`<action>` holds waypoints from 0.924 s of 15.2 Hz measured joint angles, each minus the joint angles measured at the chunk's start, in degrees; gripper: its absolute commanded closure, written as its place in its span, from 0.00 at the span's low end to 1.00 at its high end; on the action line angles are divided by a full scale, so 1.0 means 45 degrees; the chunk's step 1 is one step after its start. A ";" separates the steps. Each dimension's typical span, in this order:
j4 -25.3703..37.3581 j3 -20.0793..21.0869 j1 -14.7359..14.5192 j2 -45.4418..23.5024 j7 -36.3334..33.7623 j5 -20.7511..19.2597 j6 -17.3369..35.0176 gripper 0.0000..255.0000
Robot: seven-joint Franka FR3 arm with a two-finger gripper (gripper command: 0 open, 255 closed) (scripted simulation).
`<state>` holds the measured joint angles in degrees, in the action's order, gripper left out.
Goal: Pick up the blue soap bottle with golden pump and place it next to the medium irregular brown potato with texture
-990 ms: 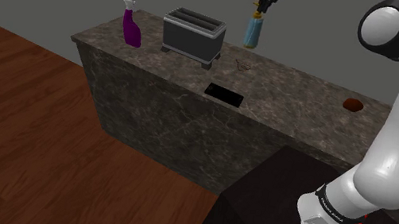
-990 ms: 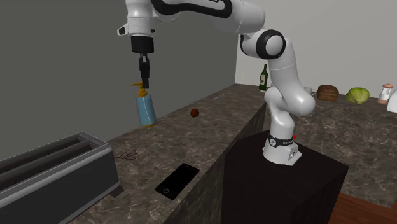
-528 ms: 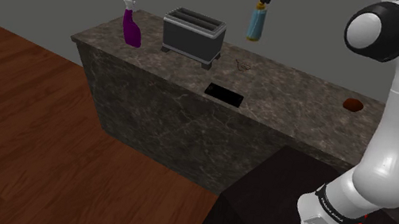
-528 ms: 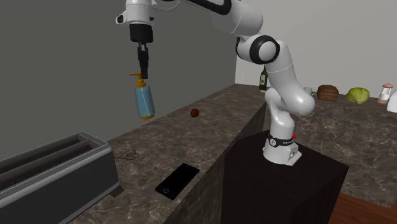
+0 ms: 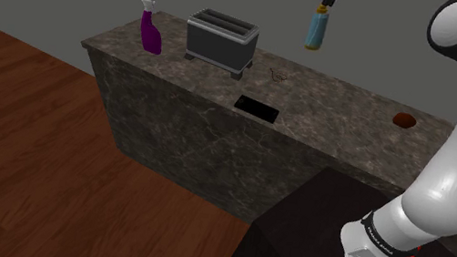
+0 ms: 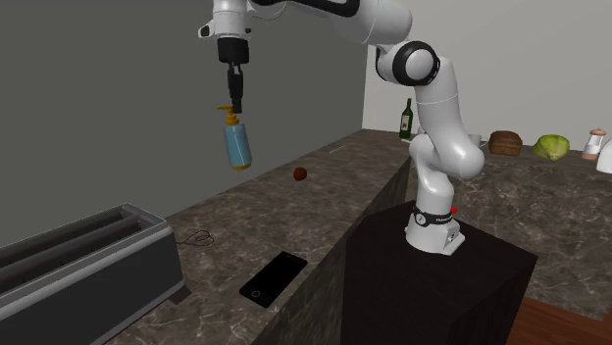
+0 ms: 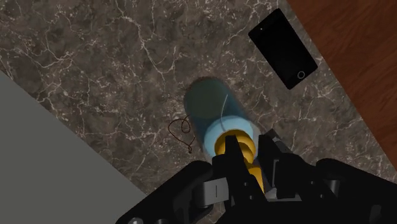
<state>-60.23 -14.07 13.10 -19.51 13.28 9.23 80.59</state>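
The blue soap bottle (image 5: pixel 316 29) with its golden pump hangs in the air high above the dark marble counter (image 5: pixel 332 96), held by the pump. My gripper (image 6: pixel 234 104) is shut on that pump (image 7: pixel 238 149), and the bottle (image 6: pixel 237 147) dangles a little tilted below it. In the wrist view the bottle body (image 7: pixel 213 111) points down at the counter between my fingers (image 7: pixel 229 167). The small brown potato (image 5: pixel 404 119) lies on the counter toward the shoulder view's right, also seen past the bottle (image 6: pixel 300 174) in the second exterior view.
A grey toaster (image 5: pixel 221 42) and a purple spray bottle (image 5: pixel 150 29) stand at the counter's left in the shoulder view. A black phone (image 5: pixel 256 108) lies near the front edge, a thin wire loop (image 7: pixel 182 130) beside it. A green bottle (image 6: pixel 407 120), bread and cabbage sit beyond the arm.
The gripper has carried the soap bottle off the counter, higher and toward the shoulder view's right, closer to the potato's side.
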 measured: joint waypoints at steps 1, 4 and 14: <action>-0.0931 -0.0092 0.0055 0.0580 0.0274 -0.0112 0.0334 1.00; -0.1537 -0.0340 0.0457 0.1086 0.0976 -0.0159 0.0377 1.00; -0.2796 -0.1396 0.2094 0.1964 0.3735 -0.0183 0.0510 1.00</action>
<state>-72.81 -20.35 22.53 -10.68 30.08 8.41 82.88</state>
